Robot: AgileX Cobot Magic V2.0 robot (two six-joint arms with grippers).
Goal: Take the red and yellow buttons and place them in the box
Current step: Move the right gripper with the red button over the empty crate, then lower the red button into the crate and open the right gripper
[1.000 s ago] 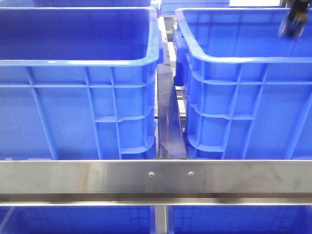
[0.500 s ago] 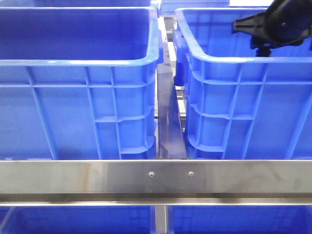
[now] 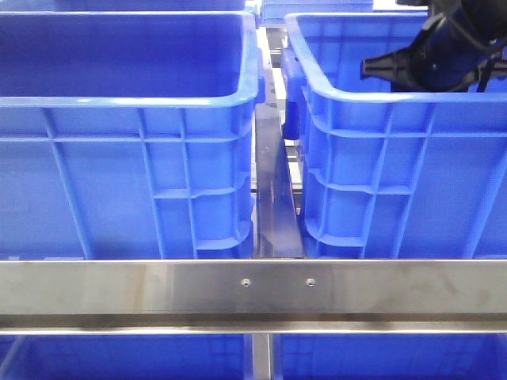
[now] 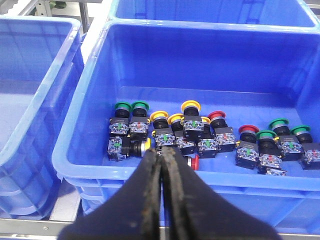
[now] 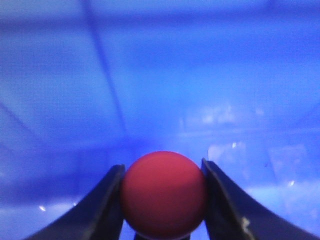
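Note:
In the right wrist view a red button (image 5: 164, 195) sits between the fingers of my right gripper (image 5: 162, 166), which is shut on it, with the blurred blue inside of a box (image 5: 150, 75) behind. In the front view my right gripper (image 3: 380, 68) hangs over the right-hand box (image 3: 380, 158), with its fingertips below the rim. My left gripper (image 4: 160, 153) is shut on nothing, above the near rim of a blue crate (image 4: 75, 150). That crate holds several push buttons, among them red ones (image 4: 216, 116) and yellow ones (image 4: 190, 105). My left gripper does not show in the front view.
Green buttons (image 4: 121, 106) lie among the red and yellow ones. A second blue crate (image 3: 119, 158) stands left of the box, with a metal strip (image 3: 273, 182) between them. A steel rail (image 3: 253, 289) crosses in front. Another blue crate (image 4: 30, 100) neighbours the button crate.
My right arm has come down and to the left from the upper right corner of the front view, and now hangs over the right-hand box. The crates have not moved.

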